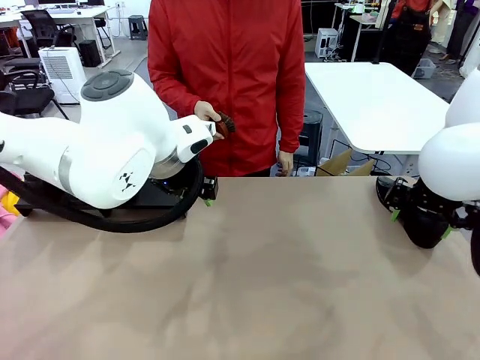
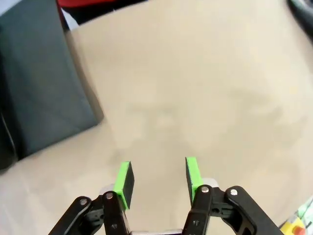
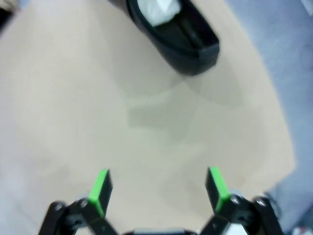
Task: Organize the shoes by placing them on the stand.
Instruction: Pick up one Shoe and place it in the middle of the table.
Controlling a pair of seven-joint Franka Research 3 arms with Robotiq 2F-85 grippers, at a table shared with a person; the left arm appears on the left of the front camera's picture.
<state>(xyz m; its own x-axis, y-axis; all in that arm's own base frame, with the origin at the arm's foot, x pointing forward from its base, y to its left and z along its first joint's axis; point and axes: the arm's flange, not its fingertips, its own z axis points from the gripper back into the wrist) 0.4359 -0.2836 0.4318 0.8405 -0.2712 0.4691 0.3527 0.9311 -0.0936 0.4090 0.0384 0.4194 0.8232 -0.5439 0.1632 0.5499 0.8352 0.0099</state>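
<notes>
White left arm [image 1: 90, 154] bends low beside the stand [image 2: 39, 93], fingers [image 2: 124, 183] parted.

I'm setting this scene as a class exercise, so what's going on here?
Two robot arms share a table with a person in a red jacket, who holds a small brown brush. The left gripper hangs open and empty beside the black stand. The right gripper is open above the table, with a black shoe ahead of it.
</notes>
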